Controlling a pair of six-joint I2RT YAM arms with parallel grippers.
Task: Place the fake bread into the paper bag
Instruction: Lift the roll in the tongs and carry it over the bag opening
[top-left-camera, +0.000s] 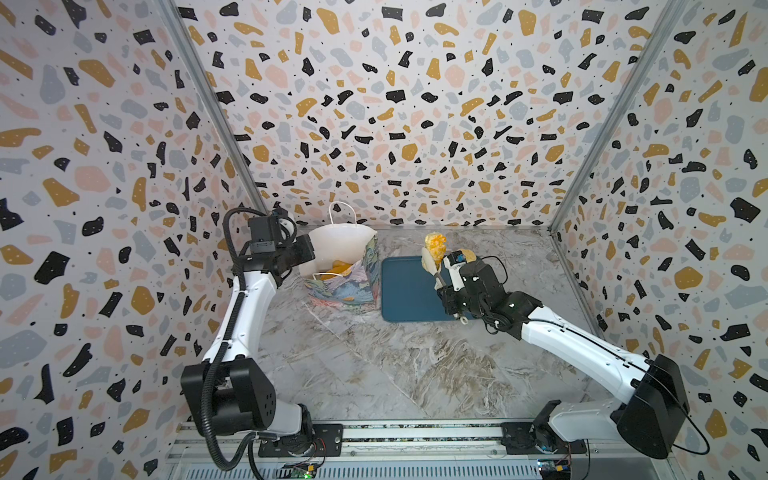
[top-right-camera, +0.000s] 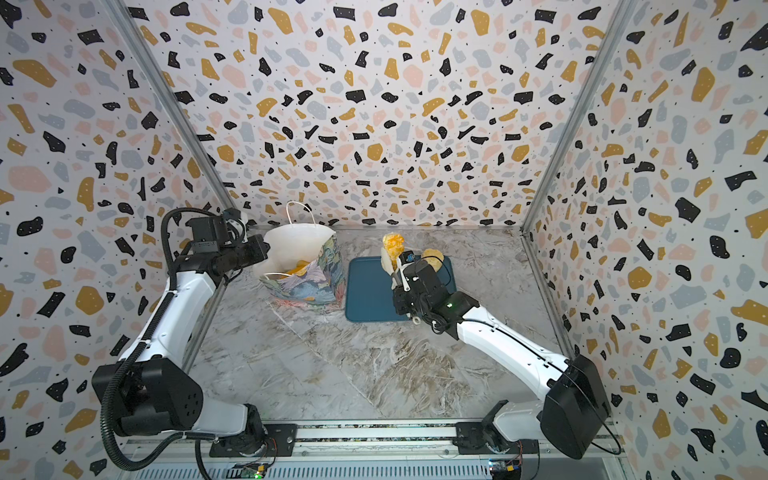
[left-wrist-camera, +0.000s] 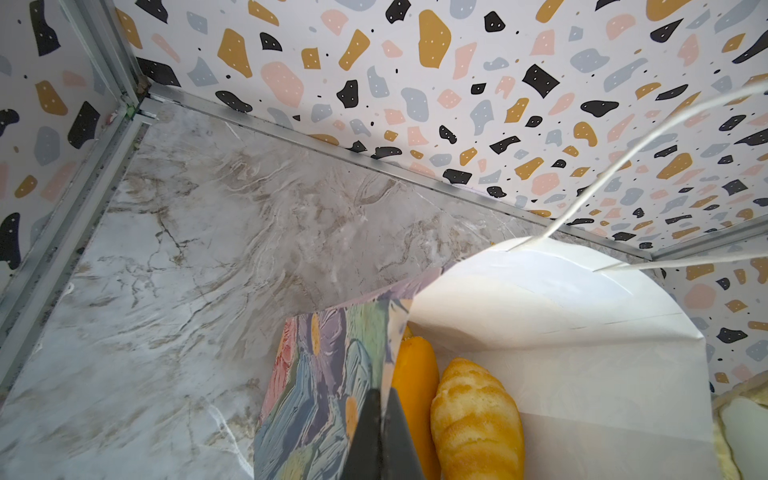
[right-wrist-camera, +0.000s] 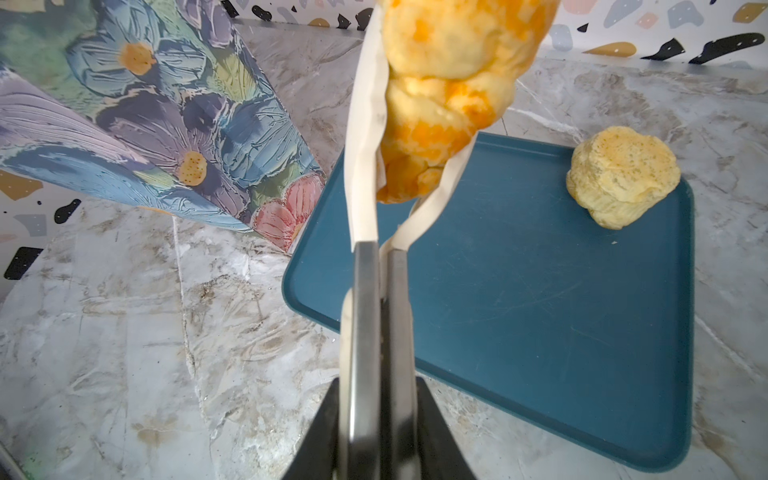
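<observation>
Paper bag (left-wrist-camera: 561, 332) shows 2 breads (left-wrist-camera: 473, 415), tray (right-wrist-camera: 540, 332) 1, right hand (right-wrist-camera: 381, 249) 1.

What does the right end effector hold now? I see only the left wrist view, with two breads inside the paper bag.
Observer: The right end effector is shut on tongs that grip a bumpy bread, held up above the blue tray.
Operator: Is there other bread on that tray?
Observer: Yes, one pale bun sits at its far right corner.
Operator: Where is the tray relative to the bag?
Observer: It lies close beside the paper bag, on the bag's right in both top views. I cannot tell whether they touch.
</observation>
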